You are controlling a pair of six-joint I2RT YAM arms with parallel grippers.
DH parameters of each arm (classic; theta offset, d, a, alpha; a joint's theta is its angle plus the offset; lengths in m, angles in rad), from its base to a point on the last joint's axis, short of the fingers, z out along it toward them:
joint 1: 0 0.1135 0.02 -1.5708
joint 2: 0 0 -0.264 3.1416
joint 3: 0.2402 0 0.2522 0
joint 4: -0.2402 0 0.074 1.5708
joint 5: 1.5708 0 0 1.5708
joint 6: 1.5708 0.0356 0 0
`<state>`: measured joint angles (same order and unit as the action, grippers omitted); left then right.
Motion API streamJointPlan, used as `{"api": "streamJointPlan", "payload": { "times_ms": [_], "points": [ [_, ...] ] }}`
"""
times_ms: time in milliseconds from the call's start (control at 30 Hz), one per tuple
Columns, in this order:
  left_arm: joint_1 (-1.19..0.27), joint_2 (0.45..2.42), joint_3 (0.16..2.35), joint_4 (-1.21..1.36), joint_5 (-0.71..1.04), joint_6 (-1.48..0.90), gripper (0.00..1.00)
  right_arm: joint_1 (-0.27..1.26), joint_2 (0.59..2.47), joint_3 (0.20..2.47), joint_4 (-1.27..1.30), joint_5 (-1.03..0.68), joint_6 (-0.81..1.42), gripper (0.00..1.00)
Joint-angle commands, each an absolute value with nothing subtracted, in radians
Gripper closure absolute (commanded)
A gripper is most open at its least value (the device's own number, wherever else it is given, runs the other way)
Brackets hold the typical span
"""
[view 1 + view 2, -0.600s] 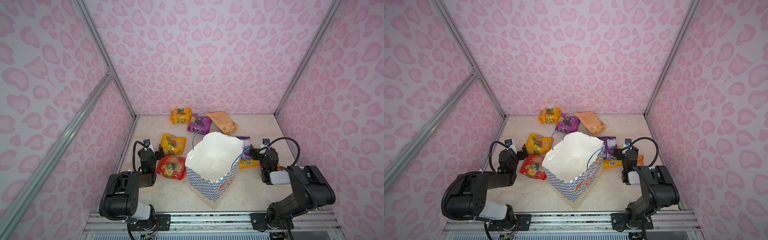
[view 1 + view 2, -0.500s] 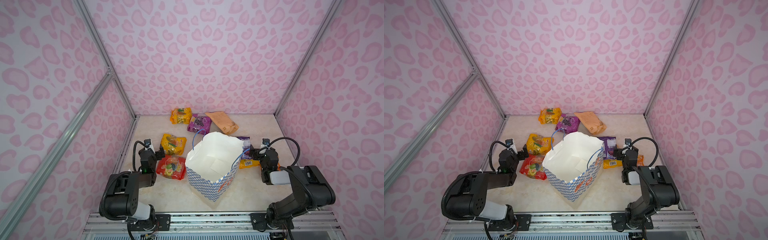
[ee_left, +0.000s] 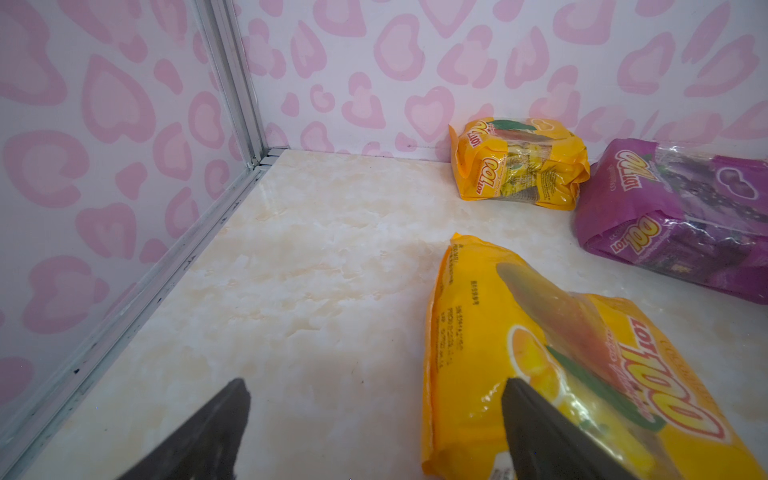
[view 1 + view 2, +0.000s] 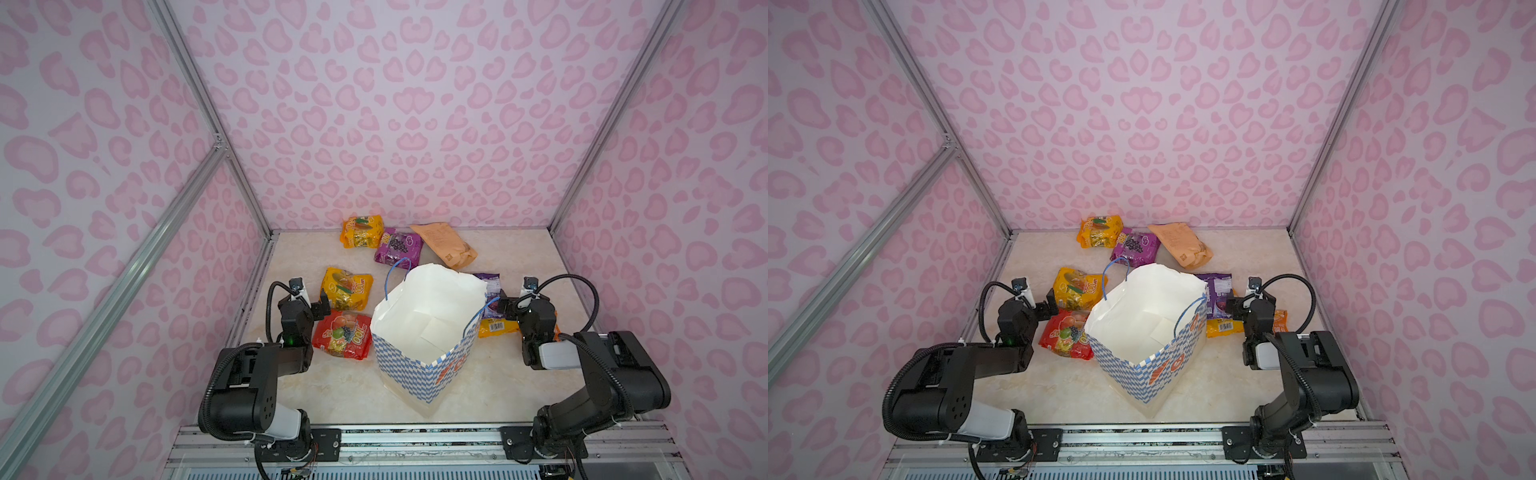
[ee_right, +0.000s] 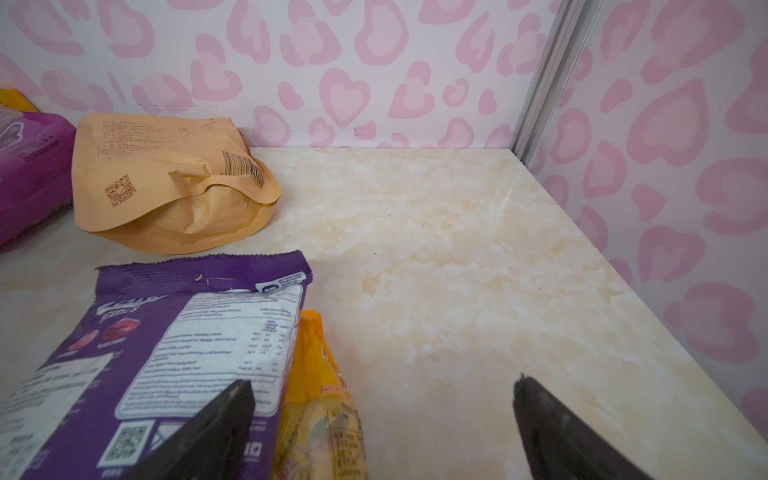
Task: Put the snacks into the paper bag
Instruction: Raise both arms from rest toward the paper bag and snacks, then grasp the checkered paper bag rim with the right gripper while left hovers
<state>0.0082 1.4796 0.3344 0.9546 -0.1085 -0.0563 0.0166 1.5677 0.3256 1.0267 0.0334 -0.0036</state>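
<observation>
Because the paper bag [image 4: 432,291] stands upright in the middle of the counter [image 4: 498,374], mouth open between both arms, either can drop snacks in; I see no packet inside yet. My left arm [image 4: 257,365] and right arm [image 4: 602,374] crouch folded low. At the yellow packet [image 3: 540,353], my left pincer [image 3: 374,386] gapes empty; my right pincer [image 5: 382,384] gapes empty too, one finger over the purple packet [image 5: 187,332].

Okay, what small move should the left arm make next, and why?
Probably nudge the open left tool sideways until its jaws straddle the edge of the crinkly yellow-orange snack packet. One jaw sits over that packet, nothing is held, and the blue-and-white checkered paper bag looks empty.
</observation>
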Motion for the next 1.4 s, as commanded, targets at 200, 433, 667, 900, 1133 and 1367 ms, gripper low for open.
{"api": "streamJointPlan", "payload": {
  "times_ms": [200,433,667,900,1133,1367],
  "points": [
    [0.009,1.473,0.333,0.976,-0.1,-0.051,0.03,0.002,1.569,0.325,1.052,0.014,0.003,0.0],
    [-0.002,1.449,0.332,0.965,-0.209,-0.078,0.03,-0.024,1.569,0.324,1.056,-0.024,0.021,0.0],
    [-0.095,1.114,0.613,0.285,-0.485,-0.375,0.03,0.039,1.261,0.475,0.595,0.403,0.169,0.0],
    [-0.054,0.918,0.857,-0.261,-0.148,-0.751,0.03,-0.236,1.237,0.84,-0.23,0.018,0.859,0.0],
    [-0.046,0.824,0.949,-0.431,0.132,-0.644,0.03,-0.178,1.148,1.058,-0.651,-0.16,0.902,0.0],
    [-0.145,0.894,1.115,-0.667,0.214,-0.491,0.02,0.107,1.097,1.24,-0.92,-0.048,1.064,0.0]
  ]
}}
